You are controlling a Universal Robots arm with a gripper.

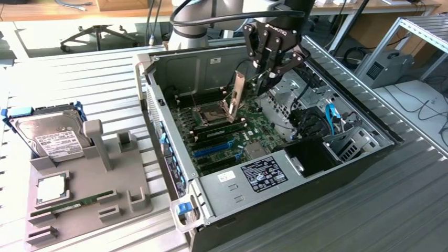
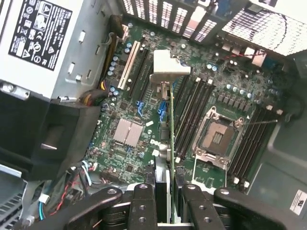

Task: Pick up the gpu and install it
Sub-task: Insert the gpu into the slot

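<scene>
My gripper (image 1: 269, 77) hangs over the open computer case (image 1: 157, 100), shut on the gpu (image 1: 240, 93). The card is held on edge above the motherboard (image 1: 242, 128), its silver end bracket pointing down towards the slots. In the wrist view the gpu (image 2: 171, 139) appears edge-on as a thin green board line with the bracket's bent tab at its far end. My gripper (image 2: 165, 196) clamps it between the black fingers (image 2: 143, 203). The card hovers over the area between the expansion slots (image 2: 132, 64) and the RAM slots (image 2: 192, 110), apart from the board.
The CPU socket (image 1: 212, 114) sits beside the card's path. The power supply (image 1: 263, 173) fills the case's near end, with blue cables (image 1: 329, 118) and a drive cage on the exterior view's right. On the left, a grey fixture (image 1: 91, 194) holds a hard drive (image 1: 52, 136) and a RAM stick (image 1: 73, 205).
</scene>
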